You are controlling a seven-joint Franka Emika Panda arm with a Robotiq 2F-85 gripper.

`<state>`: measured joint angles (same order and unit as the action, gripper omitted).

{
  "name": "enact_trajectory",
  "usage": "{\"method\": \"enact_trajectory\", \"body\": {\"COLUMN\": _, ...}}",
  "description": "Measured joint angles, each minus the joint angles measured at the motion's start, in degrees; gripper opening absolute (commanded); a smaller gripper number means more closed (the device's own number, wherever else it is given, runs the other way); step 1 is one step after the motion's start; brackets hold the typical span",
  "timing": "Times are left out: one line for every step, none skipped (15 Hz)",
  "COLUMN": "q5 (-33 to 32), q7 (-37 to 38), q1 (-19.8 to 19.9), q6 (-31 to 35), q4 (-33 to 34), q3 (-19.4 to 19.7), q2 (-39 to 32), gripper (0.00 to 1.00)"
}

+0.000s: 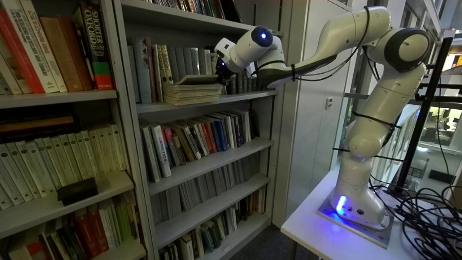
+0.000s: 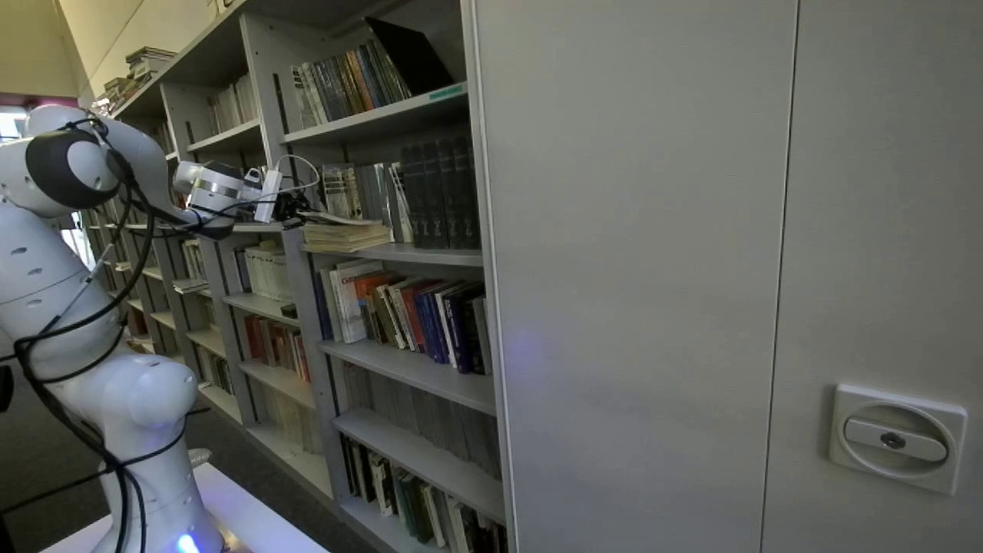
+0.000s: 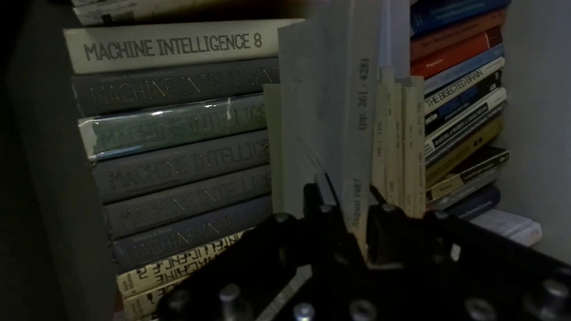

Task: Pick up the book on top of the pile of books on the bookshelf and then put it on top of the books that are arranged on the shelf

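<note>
Place: a book room, like an academic library or research office; which cannot be told.
Shelving: a tall grey metal bookshelf (image 1: 213, 163) in both exterior views, full of books (image 1: 220, 133), with similar units (image 1: 57, 99) alongside.
Spines: a Shorter Oxford volume (image 1: 96, 47) and a Genetics book (image 1: 162, 150); in the wrist view, Machine Intelligence volumes (image 3: 178, 162) and The Bisected Brain (image 3: 461, 88).
Cabinet: a grey door (image 2: 875, 230) with a key-lock handle (image 2: 895, 442).
Robot: a Franka Emika Panda arm (image 1: 379, 101) on a white table (image 1: 306, 218), with heaped black cables (image 1: 429, 220).
</note>
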<state>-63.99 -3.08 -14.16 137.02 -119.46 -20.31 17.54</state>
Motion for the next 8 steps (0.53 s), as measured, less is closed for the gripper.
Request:
{"method": "enact_trajectory", "body": {"q5": -0.8, "q7": 0.8, "q1": 0.0, "q6": -1.1, "q4": 0.3, "q3": -0.3, "q2": 0.6, "gripper": 0.03}}
{"method": "enact_trajectory", "body": {"q5": -1.4, "q7": 1.4, "q1": 0.0, "q6": -2.4, "q4": 0.6, "q3": -0.7, "q2": 1.3, "gripper": 0.03}}
{"method": "enact_trajectory", "body": {"q5": -1.8, "q7": 1.8, "q1": 0.0, "q6": -3.4, "q4": 0.9, "q3": -0.9, "q2": 1.8, "gripper": 0.03}}
{"method": "enact_trajectory", "body": {"q5": -2.2, "q7": 1.9, "q1": 0.0, "q6": -4.2, "q4": 1.1, "q3": -1.1, "q2": 2.3, "gripper": 0.03}}
{"method": "enact_trajectory", "body": {"q5": -2.7, "q7": 1.9, "q1": 0.0, "q6": -4.4, "q4": 1.3, "q3": -1.2, "q2": 2.8, "gripper": 0.03}}
{"method": "enact_trajectory", "body": {"q5": -3.2, "q7": 1.9, "q1": 0.0, "q6": -4.5, "q4": 1.5, "q3": -1.2, "q2": 3.3, "gripper": 0.03}}
{"method": "enact_trajectory", "body": {"q5": -4.1, "q7": 2.0, "q1": 0.0, "q6": -4.6, "q4": 1.7, "q3": -1.2, "q2": 3.7, "gripper": 0.03}}
{"method": "enact_trajectory", "body": {"q5": -5.3, "q7": 2.3, "q1": 0.0, "q6": -4.9, "q4": 2.0, "q3": -1.3, "q2": 4.0, "gripper": 0.03}}
